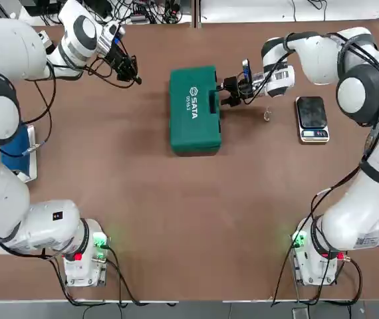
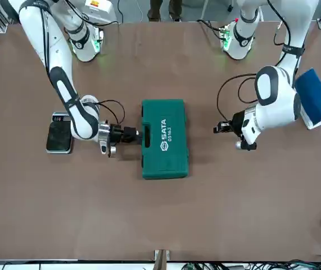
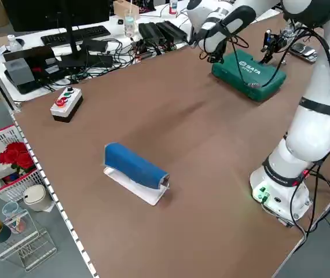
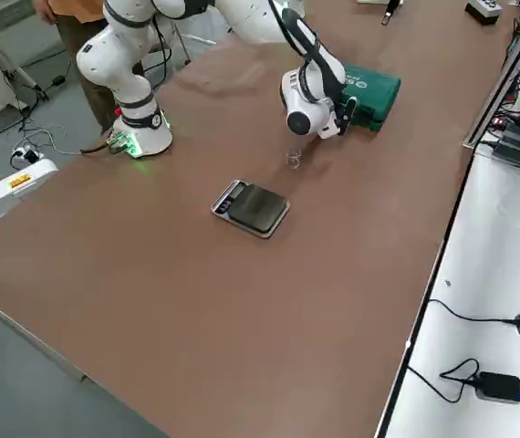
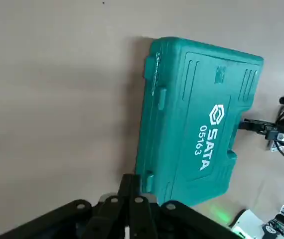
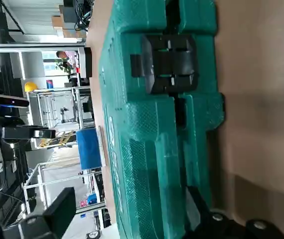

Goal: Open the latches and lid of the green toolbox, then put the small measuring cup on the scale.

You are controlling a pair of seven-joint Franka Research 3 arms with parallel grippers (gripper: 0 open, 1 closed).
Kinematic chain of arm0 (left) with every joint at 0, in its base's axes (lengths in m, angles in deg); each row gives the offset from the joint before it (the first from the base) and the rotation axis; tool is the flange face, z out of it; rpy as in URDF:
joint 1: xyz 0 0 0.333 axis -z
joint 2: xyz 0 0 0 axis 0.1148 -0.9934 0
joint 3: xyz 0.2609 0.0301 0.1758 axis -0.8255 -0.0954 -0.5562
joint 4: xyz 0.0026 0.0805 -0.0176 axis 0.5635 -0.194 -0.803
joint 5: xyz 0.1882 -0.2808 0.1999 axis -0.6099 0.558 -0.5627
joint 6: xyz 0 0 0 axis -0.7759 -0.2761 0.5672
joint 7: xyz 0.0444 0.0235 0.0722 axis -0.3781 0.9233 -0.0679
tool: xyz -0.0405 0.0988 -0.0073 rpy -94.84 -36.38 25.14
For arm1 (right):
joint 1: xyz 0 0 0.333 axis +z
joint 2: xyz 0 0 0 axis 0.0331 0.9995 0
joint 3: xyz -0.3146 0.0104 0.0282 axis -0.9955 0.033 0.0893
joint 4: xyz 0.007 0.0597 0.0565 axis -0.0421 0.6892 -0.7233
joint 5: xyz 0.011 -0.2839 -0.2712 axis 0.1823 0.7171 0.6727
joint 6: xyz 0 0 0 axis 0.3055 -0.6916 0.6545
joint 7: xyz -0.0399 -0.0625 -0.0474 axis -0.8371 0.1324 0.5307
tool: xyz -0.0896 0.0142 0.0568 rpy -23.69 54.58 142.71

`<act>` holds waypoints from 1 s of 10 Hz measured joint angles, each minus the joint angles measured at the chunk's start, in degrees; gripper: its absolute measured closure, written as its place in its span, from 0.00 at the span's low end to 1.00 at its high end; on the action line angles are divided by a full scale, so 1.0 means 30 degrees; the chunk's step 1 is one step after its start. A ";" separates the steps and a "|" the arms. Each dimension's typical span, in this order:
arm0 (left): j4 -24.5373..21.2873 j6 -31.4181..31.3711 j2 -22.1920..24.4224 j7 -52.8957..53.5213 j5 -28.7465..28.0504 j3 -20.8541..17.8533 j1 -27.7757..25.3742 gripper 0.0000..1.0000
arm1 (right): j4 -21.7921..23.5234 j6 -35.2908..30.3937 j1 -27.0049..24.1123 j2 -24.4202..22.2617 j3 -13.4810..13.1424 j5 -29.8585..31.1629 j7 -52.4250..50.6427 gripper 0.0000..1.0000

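1. Hovering at the green toolbox's (image 1: pixel 195 123) ten o'clock, seen from above: left gripper (image 1: pixel 138 80), closed.
2. Right gripper (image 1: pixel 223 92), jaws open, at its two o'clock.
3. Measuring cup (image 1: pixel 267 115), scale (image 1: pixel 312 114): three o'clock, cup nearer.

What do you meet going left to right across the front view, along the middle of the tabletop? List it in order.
scale → right gripper → green toolbox → left gripper → blue object on a white base
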 joint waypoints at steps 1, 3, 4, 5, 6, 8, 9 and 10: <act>-0.0338 -0.0021 0.0312 0.0048 0.0000 0.0000 -0.0007 0.99 | -0.0019 0.0160 0.0047 0.0078 0.0005 -0.0030 -0.0001 0.05; -0.1020 -0.0404 0.0796 0.0117 0.0000 0.0021 -0.0006 0.99 | -0.0066 0.0305 0.0148 0.0168 0.0010 -0.0062 -0.0016 0.10; -0.1168 -0.0632 0.0844 0.0130 0.0001 0.0057 -0.0002 0.99 | -0.0072 0.0336 0.0181 0.0190 0.0016 -0.0067 -0.0027 0.14; -0.1270 -0.0761 0.0844 0.0130 0.0002 0.0070 -0.0003 0.99 | -0.0075 0.0344 0.0228 0.0213 0.0035 -0.0223 -0.0044 0.22; -0.1330 -0.0804 0.0843 0.0131 0.0003 0.0070 -0.0007 0.99 | -0.0075 0.0501 0.0305 0.0256 0.0038 -0.0475 -0.0265 0.26; -0.1350 -0.0823 0.0844 0.0131 0.0003 0.0071 -0.0007 0.99 | -0.0106 0.0667 0.0438 0.0448 0.0046 -0.0857 -0.0729 0.34; -0.1367 -0.0823 0.0844 0.0131 0.0004 0.0073 -0.0006 0.99 | -0.0166 0.0736 0.0477 0.0533 0.0046 -0.0880 -0.0781 0.40; -0.1375 -0.0823 0.0843 0.0131 0.0004 0.0076 -0.0002 0.99 | -0.0182 0.0787 0.0479 0.0630 0.0038 -0.0908 -0.0827 0.44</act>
